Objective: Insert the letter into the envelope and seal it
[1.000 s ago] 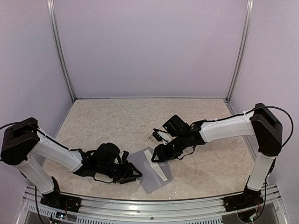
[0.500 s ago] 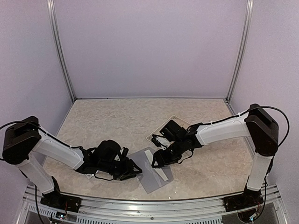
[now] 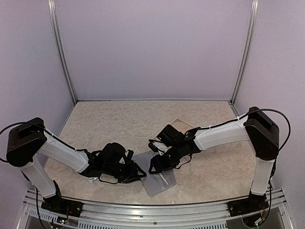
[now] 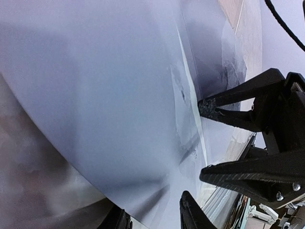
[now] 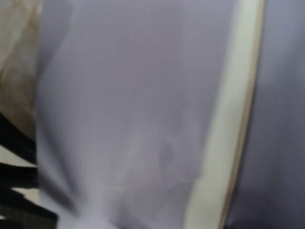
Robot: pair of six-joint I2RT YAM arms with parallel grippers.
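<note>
I see the grey envelope (image 3: 155,183) on the counter (image 3: 119,124) near its front edge, between both arms. My left fingers (image 4: 190,217) stand parted at its left edge. My right fingers (image 4: 238,109) are spread too, one tip touching the paper beside a cream strip (image 5: 228,143).

Lab booth: plain walls (image 3: 152,47), alu frame (image 3: 61,52).

Overhead view, wrist cameras close on envelope (image 4: 119,95)
</note>
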